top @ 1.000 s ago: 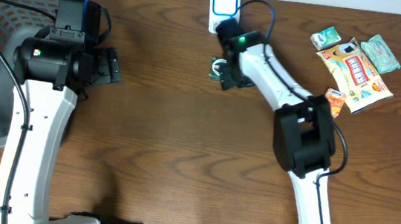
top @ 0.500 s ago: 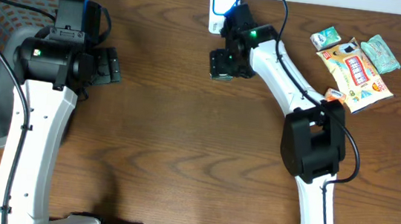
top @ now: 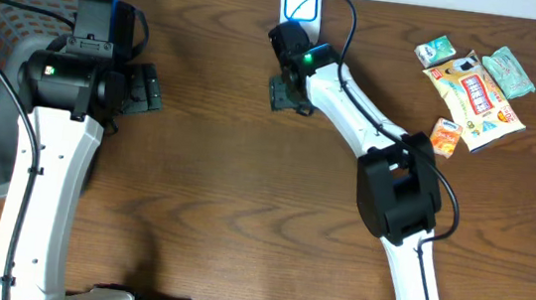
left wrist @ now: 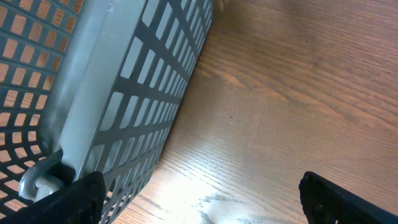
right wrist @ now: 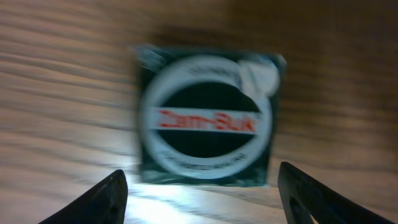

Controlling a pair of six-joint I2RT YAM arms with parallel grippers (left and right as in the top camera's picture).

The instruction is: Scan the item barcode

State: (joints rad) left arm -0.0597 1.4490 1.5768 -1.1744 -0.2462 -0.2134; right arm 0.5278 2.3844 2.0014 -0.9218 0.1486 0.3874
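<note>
- Jaws: the left gripper [left wrist: 199, 208] stands wide and empty by the basket [left wrist: 106, 106]; the right gripper [right wrist: 202, 186] is spread, straddling the tin [right wrist: 205, 118] without touching it.
- Tin lies on the bench [top: 223, 195] below the scanner [top: 301, 2]; an off-centre close could skid it away.

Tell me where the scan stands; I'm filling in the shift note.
Done: the right tool has reached the small dark green box, near the white scanner. In hand: its jaws straddle the box, no grip visible. Left: grasping, showing the barcode. The left tool waits open beside the basket.
</note>
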